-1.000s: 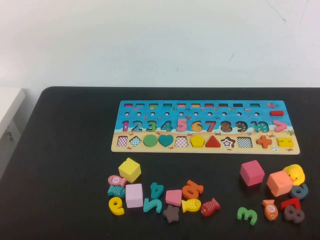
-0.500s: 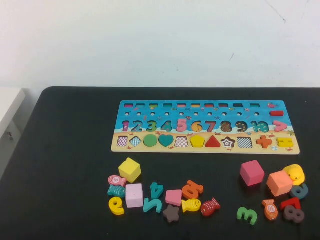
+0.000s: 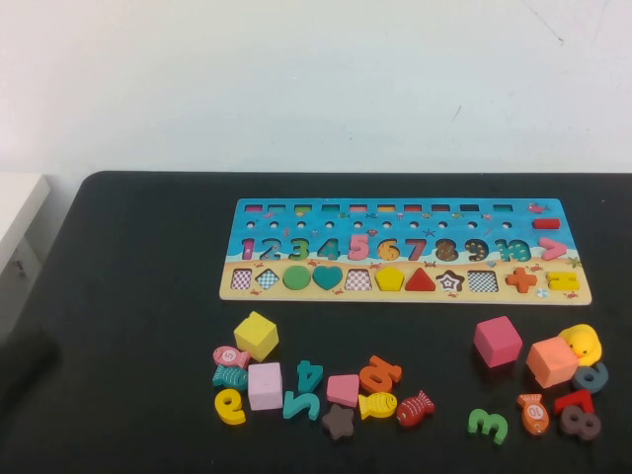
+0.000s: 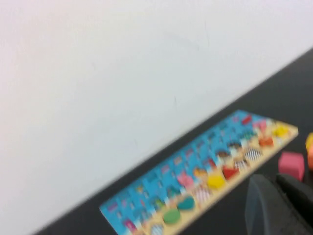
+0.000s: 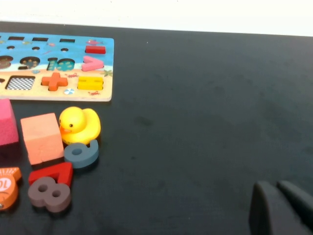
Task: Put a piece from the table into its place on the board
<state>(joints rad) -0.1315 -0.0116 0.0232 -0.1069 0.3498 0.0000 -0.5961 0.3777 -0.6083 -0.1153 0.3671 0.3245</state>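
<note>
The puzzle board (image 3: pixel 415 224) lies flat at the table's middle, with several checkered shape slots showing in its lower row. Loose pieces lie in front of it: a yellow cube (image 3: pixel 256 335), a brown star (image 3: pixel 338 422), numbers and fish on the left, and a pink cube (image 3: pixel 497 341), an orange cube (image 3: pixel 551 361), a yellow duck (image 3: pixel 582 343) and a green 3 (image 3: pixel 488 426) on the right. My left gripper (image 3: pixel 22 363) is a dark blur at the table's front left, shut and empty in the left wrist view (image 4: pixel 276 178). My right gripper (image 5: pixel 278 185) is shut and empty, right of the duck (image 5: pixel 79 126).
The black table's left edge borders a white surface (image 3: pixel 18 202). A white wall stands behind the table. The right wrist view shows the orange cube (image 5: pixel 41 137), a grey number (image 5: pixel 81 153), a red 7 (image 5: pixel 51 173) and a brown 8 (image 5: pixel 49 194).
A dark blur, my left gripper, has come into the high view at the front left. The board and all pieces have not moved.
</note>
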